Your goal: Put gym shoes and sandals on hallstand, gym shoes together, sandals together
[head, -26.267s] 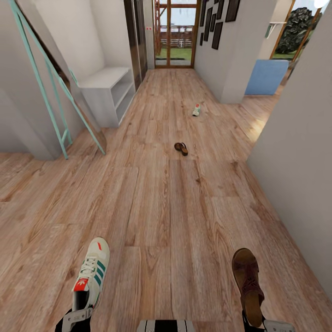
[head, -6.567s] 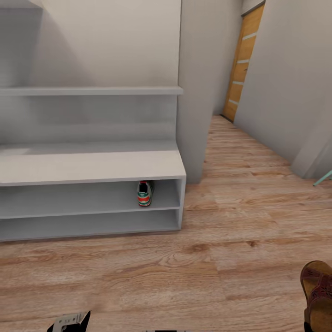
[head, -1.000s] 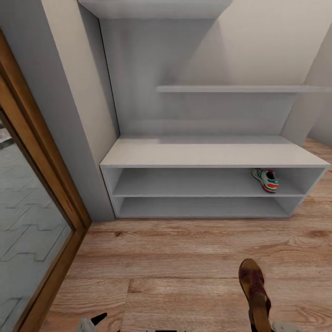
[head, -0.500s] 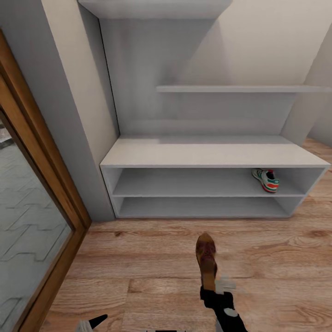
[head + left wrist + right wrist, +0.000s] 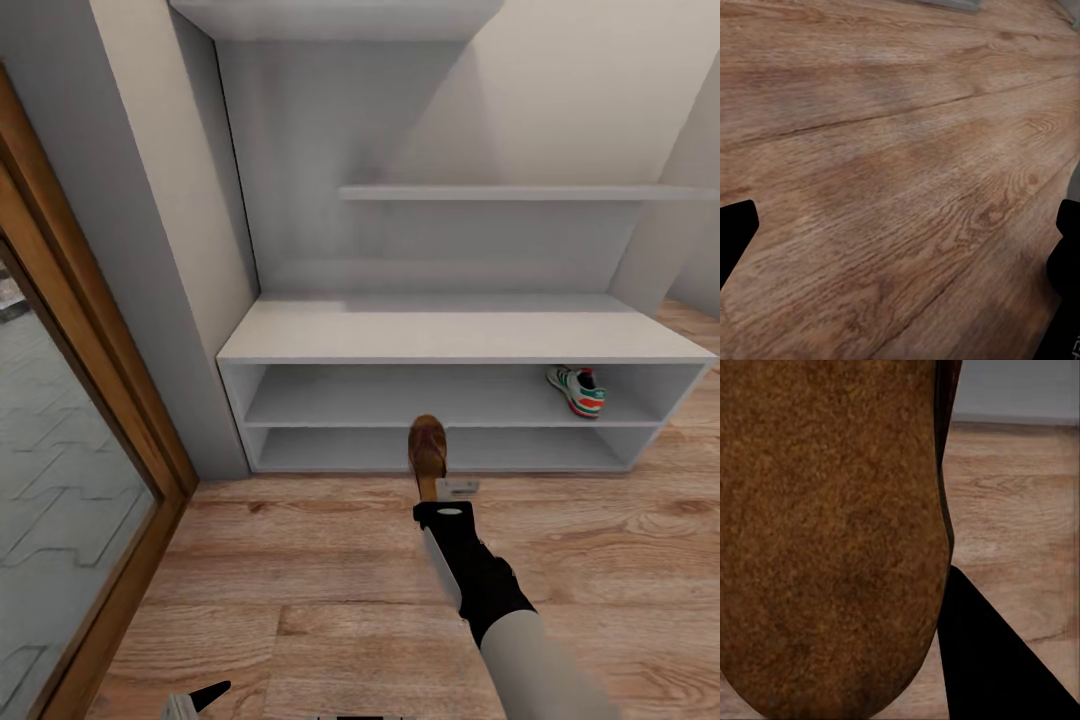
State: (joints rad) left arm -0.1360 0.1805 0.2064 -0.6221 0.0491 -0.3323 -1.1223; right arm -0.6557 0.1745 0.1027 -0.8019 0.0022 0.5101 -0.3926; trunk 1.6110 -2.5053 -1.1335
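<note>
The corridor floor [image 5: 330,590] runs across the near part of the head view, its far edge meeting the hallstand [image 5: 450,335], whose topmost shelf is cropped by the frame. At the left a wood-framed glass door [image 5: 70,480] is only partly in view.

The right arm [image 5: 500,600] reaches forward from the near right, its sleeve cut off at the frame edge. One second ago the sandal sat low near the centre of the view; now the arm has carried it forward to just in front of the lower bay of the hallstand. The sandal [image 5: 428,452] points toe-first toward the rack, held above the floor; its heel is hidden by the right pincer [image 5: 445,492], which is clamped on it. In the right wrist view the sandal's brown surface [image 5: 832,532] is too close to show strap or footbed detail.

A gym shoe [image 5: 577,389] lies in the upper bay near the right end, unchanged. No writing on it can be read at this size.

The left pincer [image 5: 195,698] is barely visible at the near edge; in the left wrist view its dark fingertips [image 5: 736,236] stand wide apart over bare floor, holding nothing.
</note>
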